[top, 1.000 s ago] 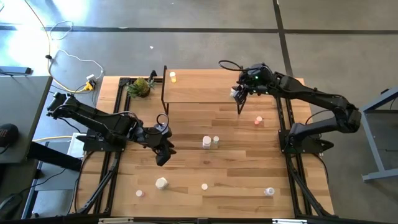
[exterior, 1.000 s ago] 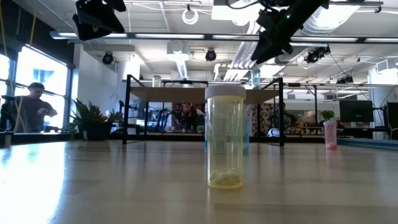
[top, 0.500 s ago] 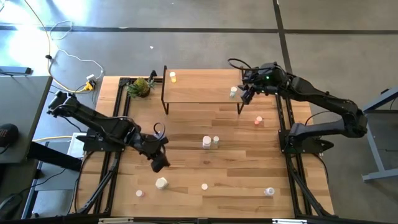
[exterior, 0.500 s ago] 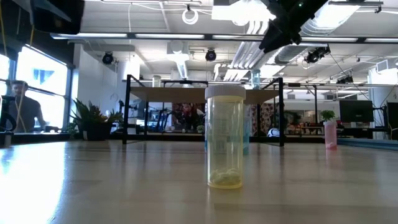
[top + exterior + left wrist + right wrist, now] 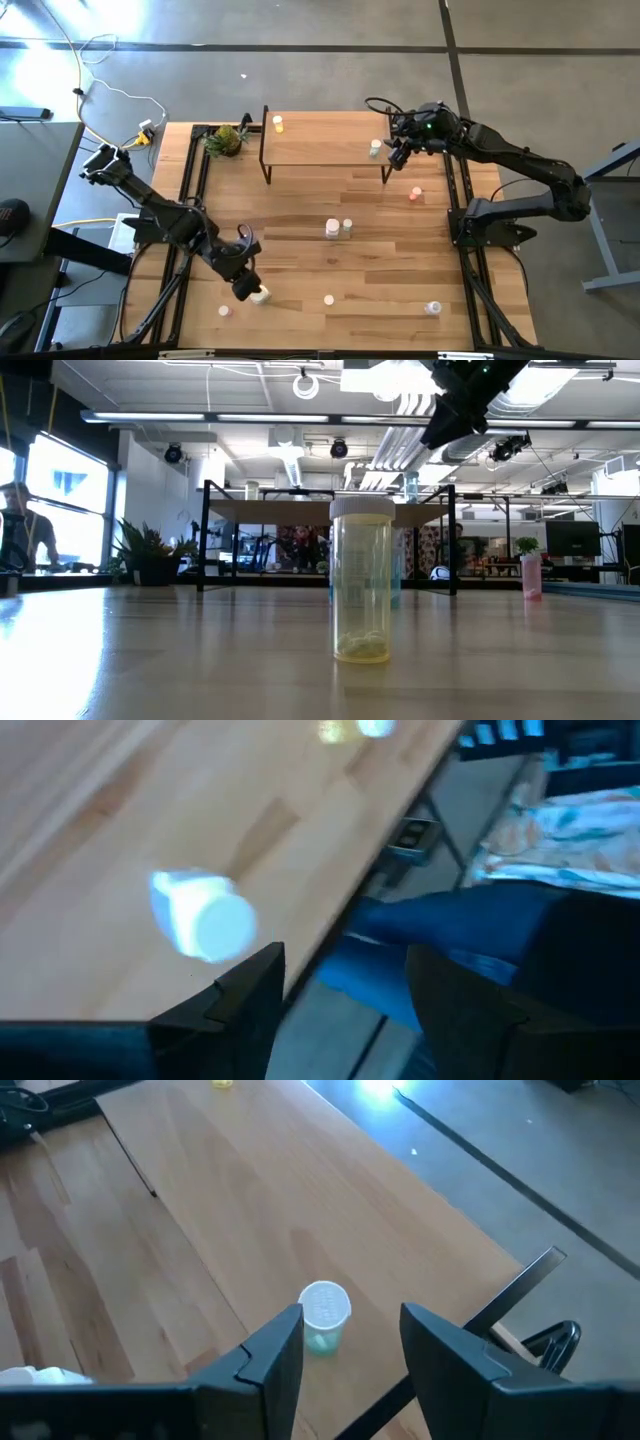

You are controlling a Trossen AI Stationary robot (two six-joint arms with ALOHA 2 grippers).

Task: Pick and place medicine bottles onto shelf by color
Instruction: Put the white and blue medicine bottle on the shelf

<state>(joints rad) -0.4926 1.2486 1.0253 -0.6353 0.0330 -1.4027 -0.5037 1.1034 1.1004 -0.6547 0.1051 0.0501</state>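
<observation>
Workspace: plank tabletop (image 5: 330, 265) in an open workshop hall; a person sits far off at the room's edge in the low view.

Item 1, white bottle (image 5: 260, 294): standing upright near the table's front edge, just ahead of the left gripper (image 5: 243, 288), a little to one side of its centreline in the left wrist view (image 5: 203, 915). Judged light, rigid, smooth plastic, round, so likely to roll or squirt out if pinched off-centre. Best hold: across the barrel at mid-length, fingers square to its axis.

Item 2, greenish bottle (image 5: 375, 149): upright on the shelf (image 5: 320, 145), at the end nearest the right gripper (image 5: 400, 152), directly in front of and below its fingers (image 5: 324, 1316). Judged light and easily tipped; it stands free.

Item 3, yellow bottle (image 5: 278, 124): upright at the shelf's opposite end, well away from the right gripper.

Item 4, loose bottles on the table: a white pair (image 5: 337, 229) mid-table, an orange-red one (image 5: 416, 194) below the right gripper's side, others near the front edge.

Left arm: stretched low toward the table's front, gripper angled down, fingers part open and empty.

Right arm: reaching over the shelf's end, raised above it, fingers apart, holding nothing.
</observation>
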